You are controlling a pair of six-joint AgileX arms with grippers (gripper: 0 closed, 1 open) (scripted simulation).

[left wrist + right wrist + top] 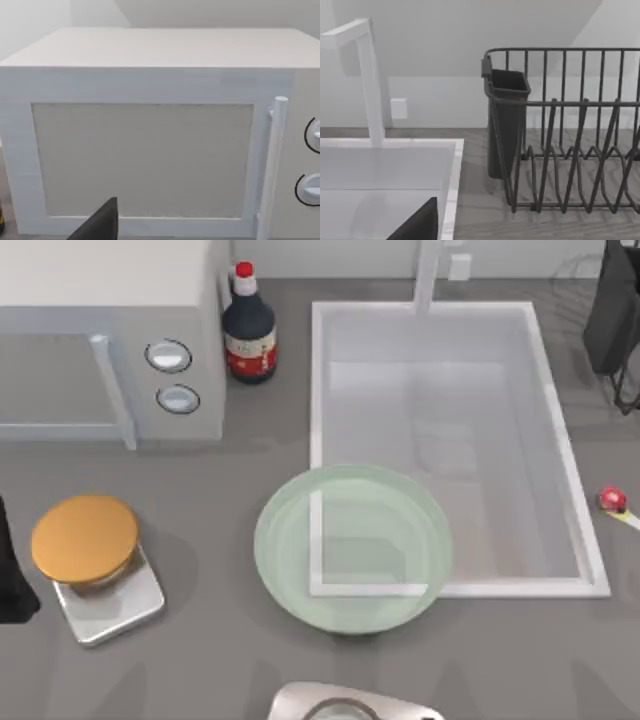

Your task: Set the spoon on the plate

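The plate [352, 548], a wide pale-green glass dish, rests in the middle of the counter, and its far half overlaps the front-left corner of the sink. At the table's right edge lies the spoon [614, 503]. Its red-and-yellow ornament and a short stretch of white handle are in frame, and the bowl is cut off by the picture's edge. My left arm [10, 575] is parked at the table's left edge, and a dark part of its gripper [100, 225] faces the microwave. A dark part of my right gripper [420, 224] hangs near the sink's rim, facing the dish rack.
A white microwave [110, 340] fills the back left, with a dark sauce bottle [248, 332] beside it. An orange-topped disc [85, 538] sits on a metal scale [115, 605] at front left. The white sink [560, 440] and a black dish rack [615, 310] occupy the right.
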